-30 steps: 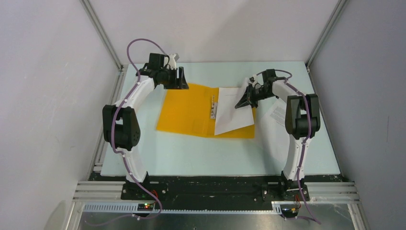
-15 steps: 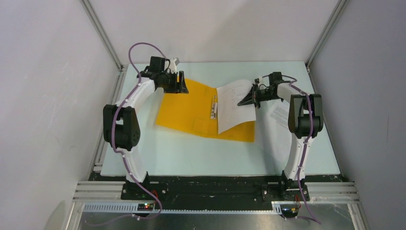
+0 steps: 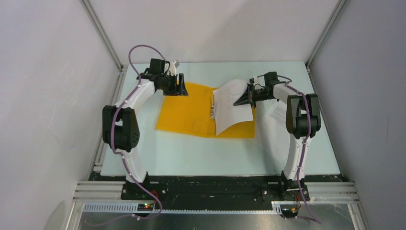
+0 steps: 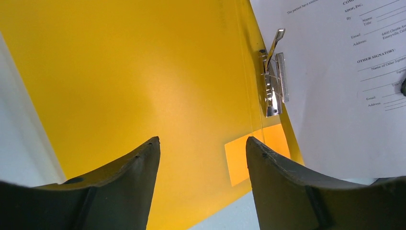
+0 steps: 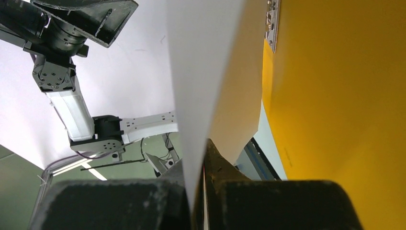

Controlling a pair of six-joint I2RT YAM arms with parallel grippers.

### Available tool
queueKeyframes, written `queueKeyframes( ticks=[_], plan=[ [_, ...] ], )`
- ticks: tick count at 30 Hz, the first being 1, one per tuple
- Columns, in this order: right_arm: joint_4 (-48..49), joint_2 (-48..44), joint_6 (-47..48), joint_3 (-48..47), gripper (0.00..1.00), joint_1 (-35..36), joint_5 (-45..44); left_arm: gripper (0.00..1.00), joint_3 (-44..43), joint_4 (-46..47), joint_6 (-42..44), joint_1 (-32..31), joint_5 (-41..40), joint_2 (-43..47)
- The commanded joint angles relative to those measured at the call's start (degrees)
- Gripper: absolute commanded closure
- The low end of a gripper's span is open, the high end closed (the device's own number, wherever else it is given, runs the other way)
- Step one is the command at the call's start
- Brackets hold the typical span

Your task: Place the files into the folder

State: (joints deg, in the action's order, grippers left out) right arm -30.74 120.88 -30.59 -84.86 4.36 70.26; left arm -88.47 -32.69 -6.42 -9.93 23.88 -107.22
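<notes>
I note right gripper (image 5: 203, 154) clenched on thin white printed paper sheet (image 3: 229, 109); left gripper (image 4: 202, 146) spread over flat orange-yellow card folder (image 3: 184, 112).

The folder (image 3: 186, 112) is showing a flat orange-yellow, with a paler orange rectangle (image 4: 256, 153) glowing near its fold. The files (image 3: 227, 112) are appearing white, carrying small black print. A clip (image 4: 273, 84) is gleaming silver. The desk (image 3: 191, 153) is looking pale blue-green, and the left fingers (image 4: 119, 191) are showing black.
</notes>
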Motion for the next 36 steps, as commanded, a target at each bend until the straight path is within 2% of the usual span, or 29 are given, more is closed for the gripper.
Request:
queueKeyframes(
  ticks=[1,13,18,27,36],
  plan=[
    [2.1,0.6,-2.3,0.3,0.94,0.5,1.7,0.29,0.7,0.8,1.4,0.3,-0.6,3.9],
    [-2.3,0.2,-0.2,1.9,0.91,1.0,-7.2,0.29,0.5,0.8,0.7,0.3,-0.3,2.8],
    [-2.4,-0.5,-1.0,2.0,0.85,1.7,-11.1,0.29,0.6,0.9,-0.9,0.3,0.8,2.4],
    [-5.9,-1.2,0.0,1.9,0.85,1.7,-18.5,0.29,1.0,0.8,-3.2,0.3,1.9,2.0],
    [-7.6,-1.2,2.5,1.3,0.83,1.8,-20.0,0.3,0.6,0.7,-3.3,0.3,2.0,1.2]
  ],
)
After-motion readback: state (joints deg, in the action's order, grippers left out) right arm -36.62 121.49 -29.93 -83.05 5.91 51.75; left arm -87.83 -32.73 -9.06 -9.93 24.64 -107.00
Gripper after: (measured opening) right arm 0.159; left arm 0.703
